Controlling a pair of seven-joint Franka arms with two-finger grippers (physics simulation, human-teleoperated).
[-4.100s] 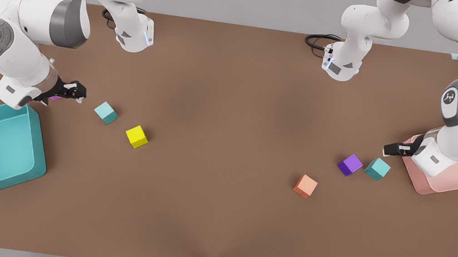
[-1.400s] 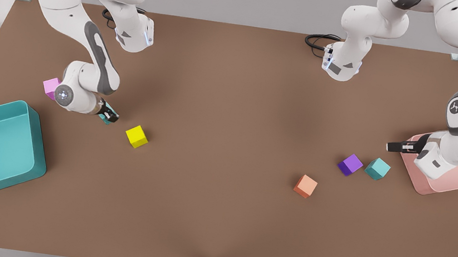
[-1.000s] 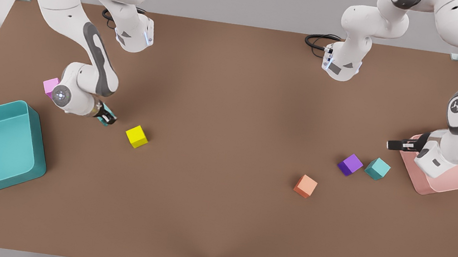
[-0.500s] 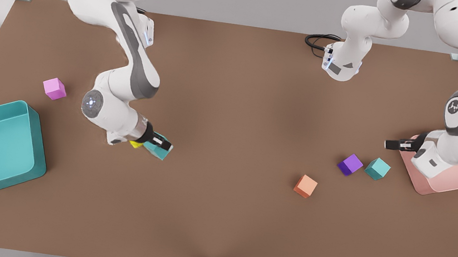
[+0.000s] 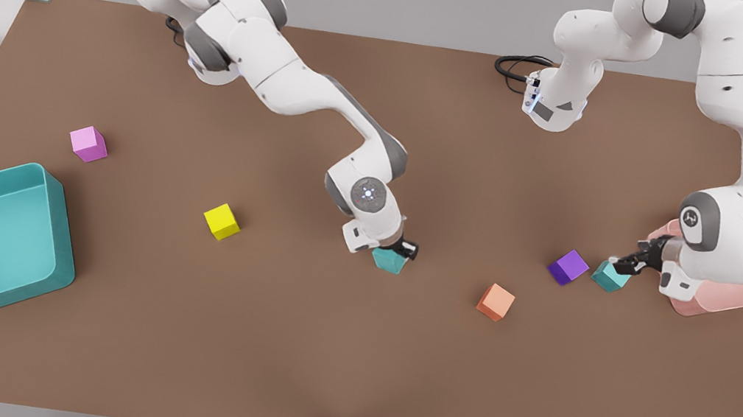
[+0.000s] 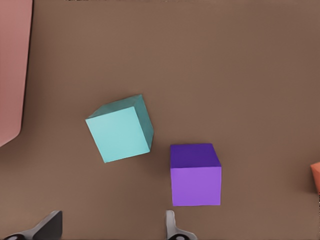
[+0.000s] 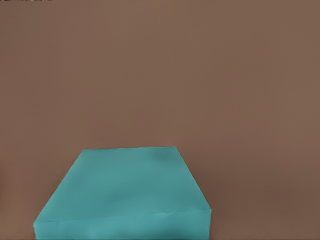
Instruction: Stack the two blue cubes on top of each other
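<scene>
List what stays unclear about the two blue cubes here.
Centre blue cube: lifted or resting on the table, unclear; right hand covers its top in the front view, the right wrist view's edge cuts it off.
Other blue cube: left hand overlaps it in the front view; contact unclear.

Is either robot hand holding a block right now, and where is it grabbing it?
The right end effector holds one blue cube from above by its top part. The left end effector is open above the other blue cube, holding nothing.
</scene>
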